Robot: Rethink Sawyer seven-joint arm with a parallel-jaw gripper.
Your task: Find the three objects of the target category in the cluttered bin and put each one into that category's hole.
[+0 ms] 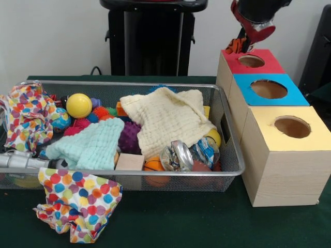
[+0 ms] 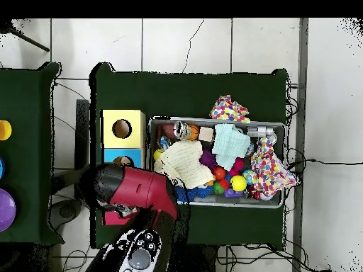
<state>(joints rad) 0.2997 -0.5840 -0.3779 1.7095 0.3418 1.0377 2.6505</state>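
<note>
Nearest to me, a polka-dot cotton cloth (image 1: 77, 204) hangs over the front rim of the wire mesh bin (image 1: 235, 155) and spills onto the green table cover (image 1: 181, 222). I can't say from here which category is the target, so I judge the candidates as they lie. Just inside the rim sit a pale wooden cube (image 1: 129, 161), stiff and light, best pinched across two flat faces, and an orange basketball-patterned ball (image 1: 153, 165), which would roll unless caught across its middle. Behind them lie a mint-green towelling cloth (image 1: 90, 144) and a purple spiky rubber ball (image 1: 129, 137). Farther back a cream muslin cloth (image 1: 165, 116) is spread wide. The cloths are soft and limp, so I would bunch a raised fold, not an edge, and expect them to drag their neighbours. A second polka-dot cloth (image 1: 26, 116) drapes the bin's end, and a smooth yellow ball (image 1: 78, 105) rests near the back wall. That makes four cloths and several balls, more than three, with others likely buried. Beside the bin stand three wooden boxes, one hole each: the yellow-topped box (image 1: 282, 155), the blue-topped box (image 1: 243, 95), and the red-topped box (image 1: 232, 64) farthest off. The red and black gripper (image 1: 239, 45) hangs over the far corner of the red top with something small and orange at its tip; it is gripping it.
</note>
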